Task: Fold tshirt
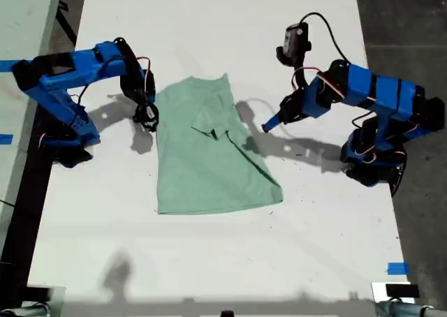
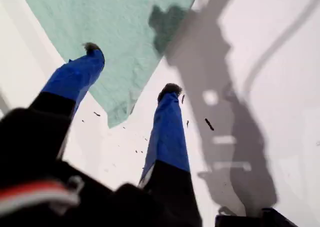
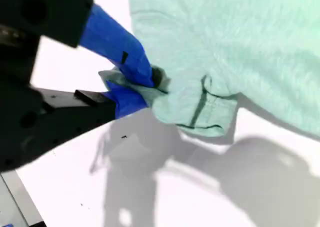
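Tshirt: the pale mint-green tshirt (image 1: 209, 156) lies mostly flat in the middle of the white surface (image 1: 209, 24), between the two arms. Its wider hem is toward the bottom of the exterior view.
Fold state: one part near the top, on the exterior view's right, lies doubled inward over the body, so I judge the fold begun but far from finished.
My second tool (image 3: 150, 79): clamped on a bunched bit of the tshirt's edge, just beside a stitched sleeve hem. In the exterior view it (image 1: 148, 116) sits at the cloth's upper edge on that view's left.
Why held so: a pinch at the edge lets that side be lifted and carried across the body; this looks like the grip for the next fold.
My first tool (image 2: 131, 69): jaws apart, holding nothing, raised above the surface with a corner of the cloth showing below between the fingers.
Its place: in the exterior view it (image 1: 269, 126) hovers just off the tshirt's edge on that view's right, not touching the fabric.
Why placed so: probably poised to take hold of that side, or keeping clear of the coming fold.
Count: one tshirt, two arms, two tools, one surface.
Risk: the soft fabric may slip or drag the folded part out of place.
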